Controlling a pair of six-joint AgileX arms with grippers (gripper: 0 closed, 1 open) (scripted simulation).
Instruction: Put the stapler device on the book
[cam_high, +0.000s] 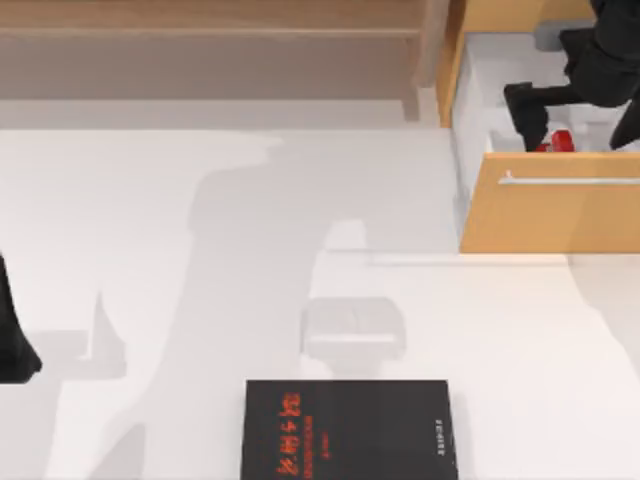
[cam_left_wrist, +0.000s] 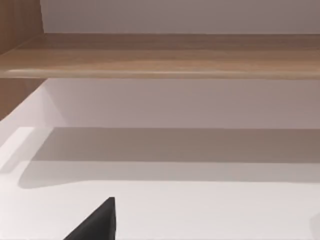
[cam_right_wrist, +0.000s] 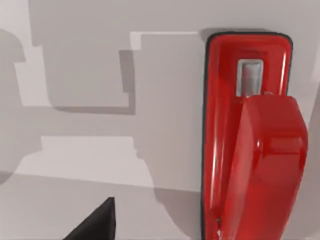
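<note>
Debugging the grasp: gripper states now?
Left gripper: parked at table's left edge, cannot tell.
Right gripper: in the drawer over the stapler, cannot tell.

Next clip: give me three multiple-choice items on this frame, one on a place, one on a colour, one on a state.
1. Where is the stapler device?
A. on the book
B. inside the open drawer
C. at the table's left edge

2. What colour is the book cover?
A. black
B. white
C. green

3. How is the drawer?
A. shut
B. removed
C. pulled open

Answers: 1 B, red shows inside the drawer, beneath the right gripper; 2 A, black with red characters; 3 C, its wooden front stands out over the table. The left arm sits parked at the table's left edge.
</note>
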